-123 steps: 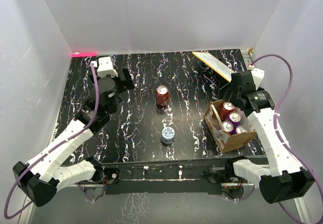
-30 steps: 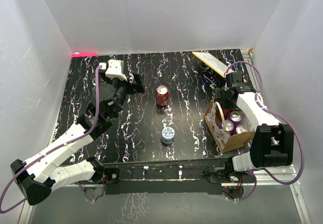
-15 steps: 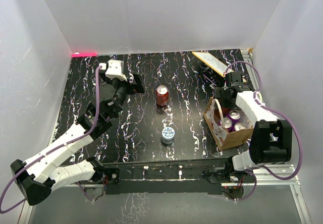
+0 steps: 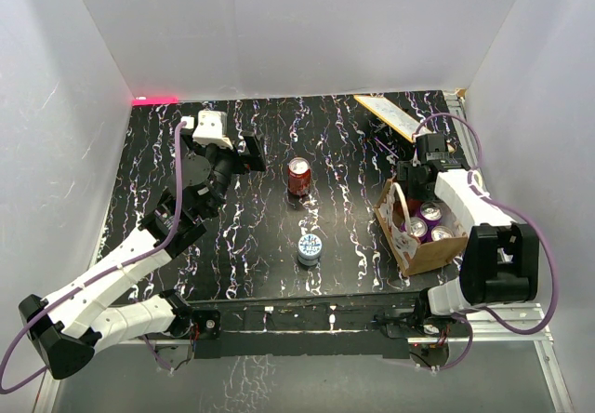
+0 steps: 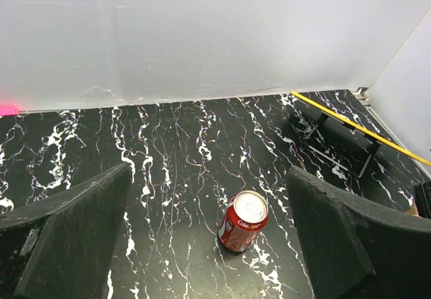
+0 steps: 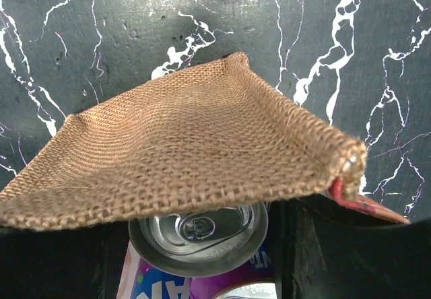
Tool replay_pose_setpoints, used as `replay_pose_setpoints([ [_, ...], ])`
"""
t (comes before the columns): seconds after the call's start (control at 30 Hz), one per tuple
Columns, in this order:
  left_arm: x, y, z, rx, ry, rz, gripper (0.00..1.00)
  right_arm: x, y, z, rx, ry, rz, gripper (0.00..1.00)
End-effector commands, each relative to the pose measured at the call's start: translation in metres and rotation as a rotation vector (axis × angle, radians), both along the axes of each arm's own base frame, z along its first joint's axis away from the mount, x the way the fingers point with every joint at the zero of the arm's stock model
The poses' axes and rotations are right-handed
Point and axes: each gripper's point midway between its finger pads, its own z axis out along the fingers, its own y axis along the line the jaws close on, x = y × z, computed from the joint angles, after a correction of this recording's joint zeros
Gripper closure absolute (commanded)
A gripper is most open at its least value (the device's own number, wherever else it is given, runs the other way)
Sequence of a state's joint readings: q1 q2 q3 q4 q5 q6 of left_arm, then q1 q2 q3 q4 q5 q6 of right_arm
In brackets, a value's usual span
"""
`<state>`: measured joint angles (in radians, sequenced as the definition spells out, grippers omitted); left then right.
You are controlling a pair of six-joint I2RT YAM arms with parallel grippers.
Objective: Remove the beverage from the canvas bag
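Observation:
The tan canvas bag (image 4: 416, 246) stands at the right with its cream handle (image 4: 405, 210) up. Several purple cans (image 4: 433, 213) stand inside it. My right gripper (image 4: 416, 193) reaches down into the bag's far end. In the right wrist view its dark fingers (image 6: 337, 252) straddle a silver-topped red can (image 6: 199, 235), with a thin gap on the right side. The bag's burlap wall (image 6: 195, 151) hides the can's far edge. My left gripper (image 4: 249, 153) is open and empty, and hangs left of a red Coke can (image 4: 298, 177) that stands upright between its fingers (image 5: 81, 231) in the left wrist view (image 5: 242, 221).
A blue-and-white can (image 4: 310, 247) stands at the middle front. A tilted board on a black stand (image 4: 392, 115) is at the back right and also shows in the left wrist view (image 5: 360, 129). White walls enclose the black marbled table (image 4: 251, 236).
My right gripper has come down from above the bag into its far end, around the far can. My left gripper moved right toward the red can. Little has moved in the last half second.

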<state>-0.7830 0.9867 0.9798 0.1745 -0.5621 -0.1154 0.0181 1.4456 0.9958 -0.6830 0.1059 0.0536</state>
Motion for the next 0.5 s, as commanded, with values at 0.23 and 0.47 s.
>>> replay_pose_setpoints([
  [0.23, -0.002, 0.004, 0.007, -0.020, -0.013, 0.015, 0.03, 0.015, 0.006, 0.040, 0.032, -0.176, 0.010, 0.66],
  [0.47, 0.001, -0.001, 0.002, -0.014, 0.000, 0.008, 0.03, 0.014, 0.006, 0.055, 0.038, -0.205, 0.005, 0.73],
])
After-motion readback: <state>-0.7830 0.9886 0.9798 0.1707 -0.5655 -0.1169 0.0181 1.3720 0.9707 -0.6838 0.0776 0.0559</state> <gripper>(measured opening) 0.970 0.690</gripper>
